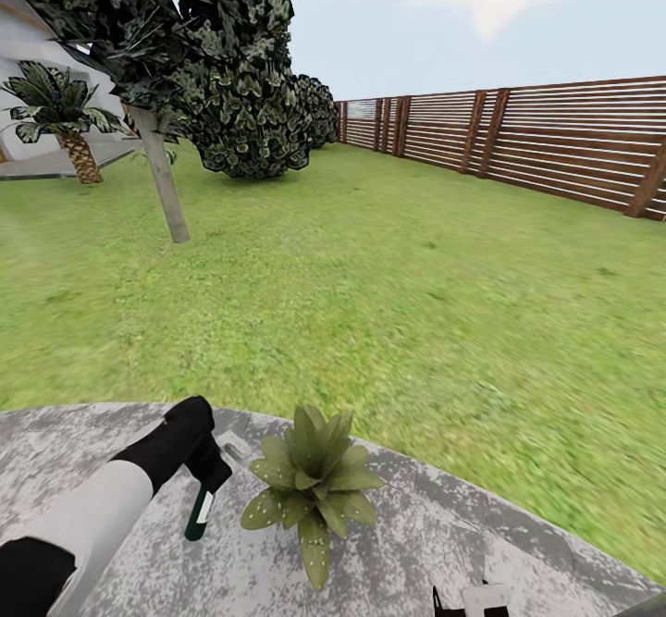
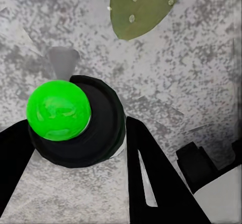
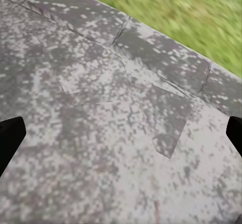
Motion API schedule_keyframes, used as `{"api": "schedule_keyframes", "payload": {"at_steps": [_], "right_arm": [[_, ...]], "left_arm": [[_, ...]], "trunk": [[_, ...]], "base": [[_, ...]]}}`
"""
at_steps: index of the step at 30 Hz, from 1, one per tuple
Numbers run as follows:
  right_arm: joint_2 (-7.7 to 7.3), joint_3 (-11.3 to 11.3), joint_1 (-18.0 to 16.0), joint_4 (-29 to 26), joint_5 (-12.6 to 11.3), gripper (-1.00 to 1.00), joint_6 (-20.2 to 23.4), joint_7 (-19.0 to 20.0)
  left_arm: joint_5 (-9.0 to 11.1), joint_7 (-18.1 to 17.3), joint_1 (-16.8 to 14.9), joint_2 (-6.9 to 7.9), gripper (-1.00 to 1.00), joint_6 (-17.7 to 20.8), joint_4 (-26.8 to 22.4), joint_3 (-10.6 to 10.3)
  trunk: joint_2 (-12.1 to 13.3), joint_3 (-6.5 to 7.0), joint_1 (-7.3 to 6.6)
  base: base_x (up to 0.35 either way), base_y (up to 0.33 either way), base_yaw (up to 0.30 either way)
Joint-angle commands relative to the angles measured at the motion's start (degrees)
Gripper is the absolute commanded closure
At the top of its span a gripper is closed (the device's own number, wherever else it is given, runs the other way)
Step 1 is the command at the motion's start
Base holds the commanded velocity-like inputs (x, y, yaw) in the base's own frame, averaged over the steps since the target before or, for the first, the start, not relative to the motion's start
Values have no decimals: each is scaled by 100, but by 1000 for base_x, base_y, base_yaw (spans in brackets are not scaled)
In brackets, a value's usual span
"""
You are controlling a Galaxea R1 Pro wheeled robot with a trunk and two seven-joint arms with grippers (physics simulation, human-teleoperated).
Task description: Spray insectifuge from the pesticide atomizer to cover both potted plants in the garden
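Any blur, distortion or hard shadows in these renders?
Head view: wide-angle warp bends the fence and patio edge; flat light, no hard shadows; the lawn looks smeared. Left wrist view: soft close-up of the atomizer between the left gripper fingers. Right wrist view: grass streaked, patio texture soft.

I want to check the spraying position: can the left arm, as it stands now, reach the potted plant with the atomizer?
Probably yes: the left gripper holds the atomizer just beside the potted plant, nothing between.

You have the round mottled grey stone patio (image 1: 444, 543) bordered by lawn (image 1: 388, 302); one potted plant (image 1: 314, 483) sits directly on its stones
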Motion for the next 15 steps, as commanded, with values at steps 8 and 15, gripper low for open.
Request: {"api": "schedule_keyframes", "payload": {"at_steps": [8, 15], "right_arm": [[2, -5, -4, -7, 56, -100, -8, -53], [2, -7, -4, 1, 57, -100, -8, -53]], "left_arm": [[-52, -175, -480, 187, 100, 90, -185, 90], [-54, -122, -692, 318, 100, 71, -662, 959]], "trunk": [[-2, -5, -1], [-2, 15, -1]], "base": [[0, 0, 0], [-16, 72, -192]]}}
